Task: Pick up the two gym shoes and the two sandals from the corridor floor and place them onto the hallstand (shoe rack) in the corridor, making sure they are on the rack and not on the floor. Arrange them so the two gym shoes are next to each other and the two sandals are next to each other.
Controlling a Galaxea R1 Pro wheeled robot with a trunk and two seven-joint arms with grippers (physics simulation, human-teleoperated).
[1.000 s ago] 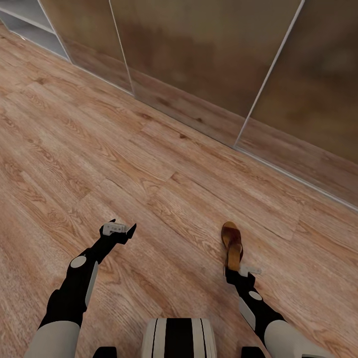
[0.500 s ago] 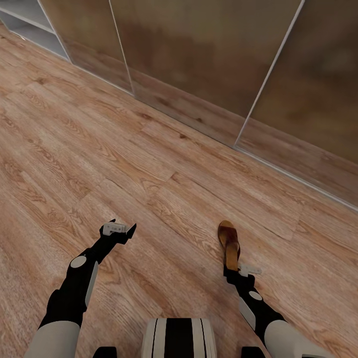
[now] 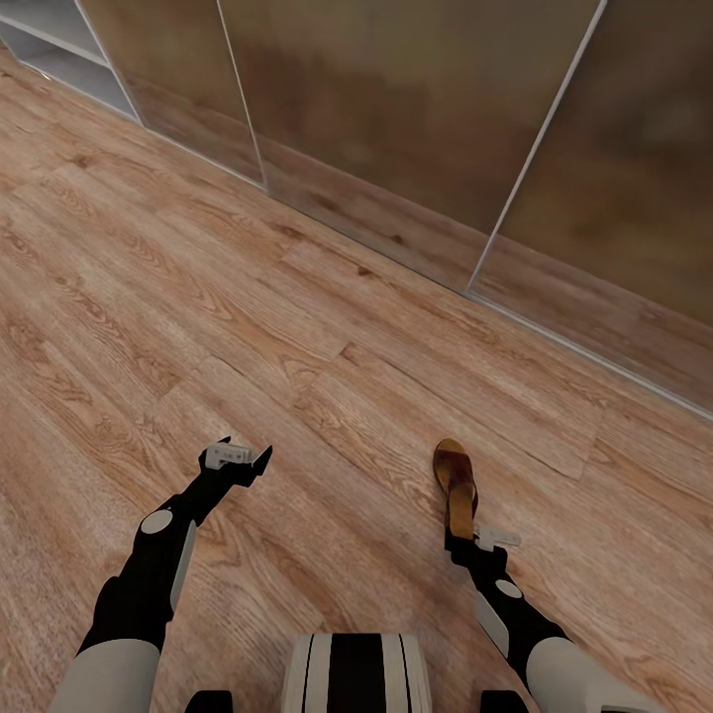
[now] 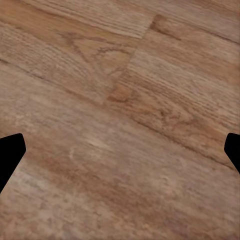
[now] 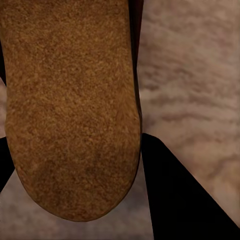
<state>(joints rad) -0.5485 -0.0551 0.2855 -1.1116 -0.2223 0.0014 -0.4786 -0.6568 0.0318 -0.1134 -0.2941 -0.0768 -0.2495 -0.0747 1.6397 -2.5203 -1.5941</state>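
Stretching across most of the head view, the corridor floor (image 3: 198, 297) lies as bare wood planks ahead of both arms, bounded at the far side by a run of tall brown wall panels (image 3: 416, 129) whose base line cuts diagonally from upper left to right. At the upper left corner a pale grey piece of the hallstand (image 3: 54, 45) shows, well apart from the arms, with open planks between.

The right end effector (image 3: 463, 530) is closed on the heel end of one sandal (image 3: 456, 485), which points away from the robot towards the panels; whether the sandal touches the floor cannot be told. In the right wrist view the tan footbed (image 5: 70, 105) sits between the dark fingers (image 5: 175, 200), with floor beside it. The right arm reaches forward and low, elbow bent near the trunk.

The left end effector (image 3: 238, 458) hovers over bare floor, holding nothing, well apart from the sandal. In the left wrist view its fingertips (image 4: 10, 155) stand wide apart at either edge, planks between them. The left arm reaches forward with the forearm angled slightly inward.
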